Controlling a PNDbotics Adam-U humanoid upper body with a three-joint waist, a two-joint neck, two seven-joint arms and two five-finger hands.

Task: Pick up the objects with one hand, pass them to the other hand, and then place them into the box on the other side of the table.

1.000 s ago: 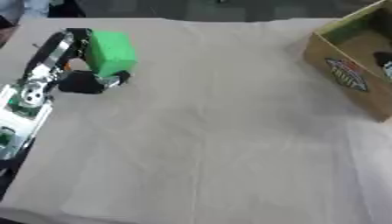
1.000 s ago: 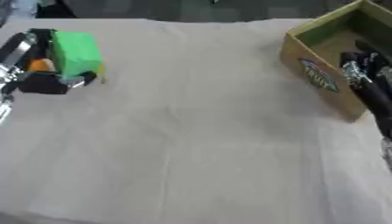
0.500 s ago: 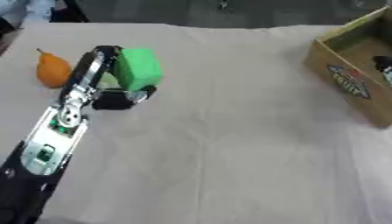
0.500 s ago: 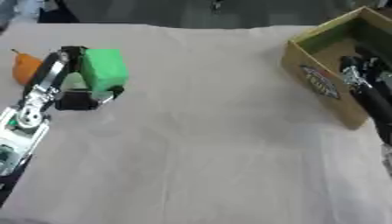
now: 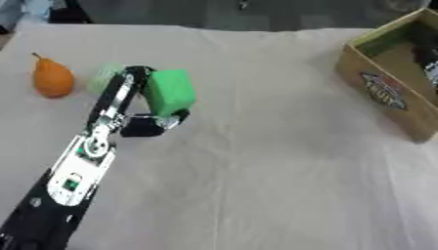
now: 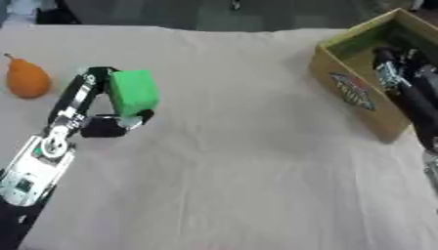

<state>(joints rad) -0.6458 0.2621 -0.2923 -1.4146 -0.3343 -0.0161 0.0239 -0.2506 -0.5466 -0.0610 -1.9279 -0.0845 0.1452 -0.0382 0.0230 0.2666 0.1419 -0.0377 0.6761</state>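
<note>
A bright green block [image 5: 169,92] is held in my left hand [image 5: 118,100], fingers curled over its top and the thumb under it, left of the table's middle. An orange pear [image 5: 51,78] lies on the cloth at the far left. Just behind the hand shows a pale green thing [image 5: 103,76], mostly hidden. The cardboard box [image 6: 349,93] stands at the right edge. My right hand [image 6: 392,71] hangs dark over the box's opening, its arm coming in from the lower right.
A beige cloth [image 5: 273,161] covers the whole table, with wide bare room in the middle and front. The box's printed side wall faces the middle. Dark floor lies beyond the far edge.
My left hand has carried the green block to the right, towards the table's middle. The pear has come into sight behind it. The right hand stays at the box.
</note>
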